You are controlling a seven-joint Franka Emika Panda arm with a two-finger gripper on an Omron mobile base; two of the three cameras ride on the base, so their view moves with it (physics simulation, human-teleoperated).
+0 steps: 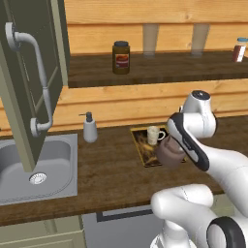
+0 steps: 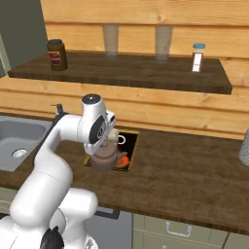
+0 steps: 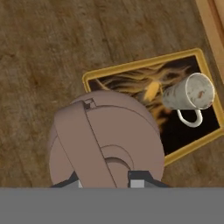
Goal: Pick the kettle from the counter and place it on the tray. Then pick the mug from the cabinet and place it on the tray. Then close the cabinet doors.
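Left base view: The kettle (image 1: pixel 170 151), a brown rounded vessel, hangs at the near right corner of the tray (image 1: pixel 139 147), overlapping its rim. The mug (image 1: pixel 155 135) already stands on the far part of the tray. A soap dispenser (image 1: pixel 89 128) sits left of the tray, beside the sink (image 1: pixel 19 169). One of the cabinet doors (image 1: pixel 29 82) stands open at the far left.

Right base view: The arm reaches down over the counter (image 2: pixel 194 165). The kettle (image 2: pixel 104 158) is directly beneath the wrist, at the near edge of the tray (image 2: pixel 132 146), apparently raised above it. The mug (image 2: pixel 115 138) is just beyond the kettle.

Hand view: The gripper (image 3: pixel 105 179) looks down on the kettle (image 3: pixel 105 140), its fingertips closed narrowly on the arched handle. The kettle covers the near left part of the tray (image 3: pixel 144 70); the mug (image 3: pixel 190 94) stands on the right part, handle toward the near side.

Step in hand, by judgement: placing the kettle on the tray. The next move calls for lowering it fully inside the rim, clear of the mug, then releasing. Closing the doors remains.
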